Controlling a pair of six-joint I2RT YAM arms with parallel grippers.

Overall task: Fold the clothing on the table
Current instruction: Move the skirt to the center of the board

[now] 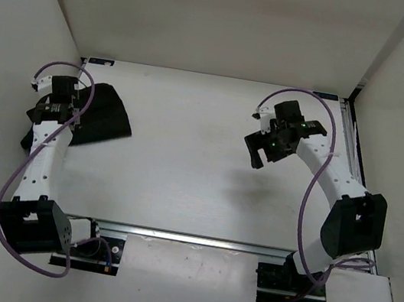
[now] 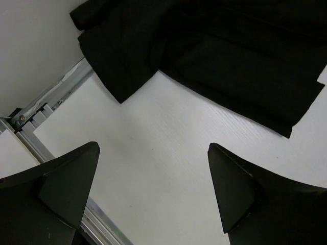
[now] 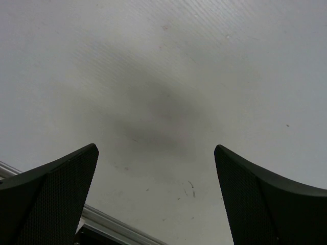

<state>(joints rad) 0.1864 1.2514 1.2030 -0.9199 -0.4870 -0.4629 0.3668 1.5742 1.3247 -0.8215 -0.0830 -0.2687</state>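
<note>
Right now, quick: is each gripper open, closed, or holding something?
Left gripper: open, holding nothing, near the clothing.
Right gripper: open, holding nothing, over the table.

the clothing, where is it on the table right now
In the top view the clothing lies bunched at the left edge of the table, toward the far corner, with the open left gripper right beside it.

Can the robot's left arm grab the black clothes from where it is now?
Probably yes. The left hand is open and hangs right by the clothing, with only bare table between it and the cloth's near edge. Nothing looks to be in the way.
</note>
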